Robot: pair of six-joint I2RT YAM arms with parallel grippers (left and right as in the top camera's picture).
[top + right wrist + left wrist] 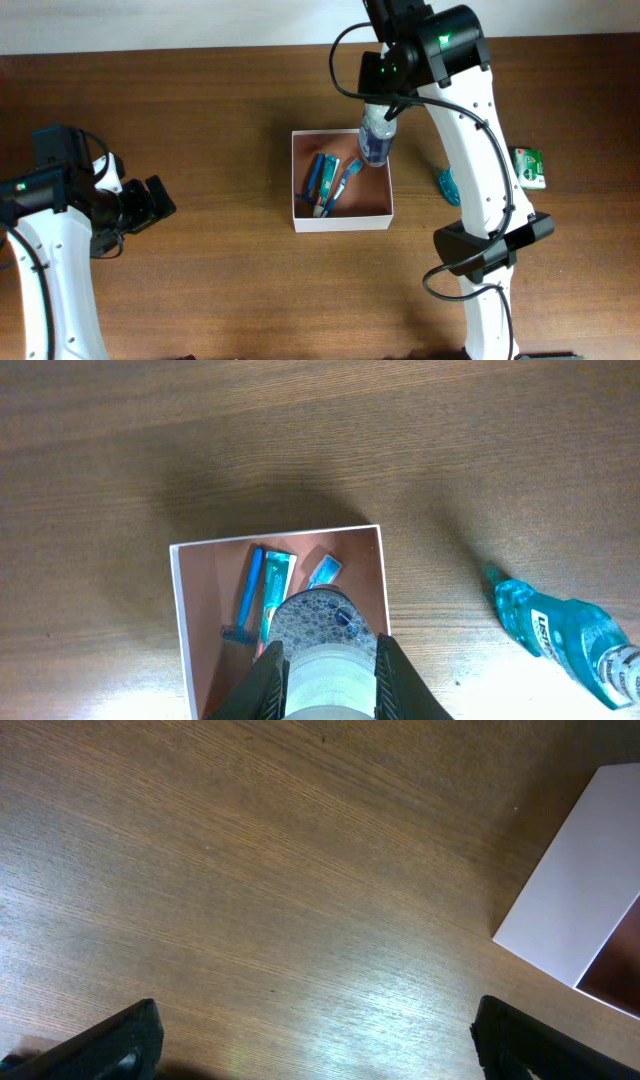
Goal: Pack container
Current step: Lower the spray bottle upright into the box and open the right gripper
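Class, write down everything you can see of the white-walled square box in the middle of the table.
The container is a square, shallow, open-topped box with thin white walls, seemingly card, and a pinkish-tan floor. It sits flat on the wooden table, roughly central. Several slim blue and teal toiletries lie on its floor. The right claw holds a clear bottle over one corner; whether bottle and box touch cannot be told.

- One white square container [342, 223].
- Three blue toiletry items inside it: one razor [247, 595], one tube [273, 585], one brush.
- One clear bottle [375, 140].
- One teal bottle [448, 186].
- One green packet [528, 167].
- Two hands: left hand [150, 205], right hand [330, 680].
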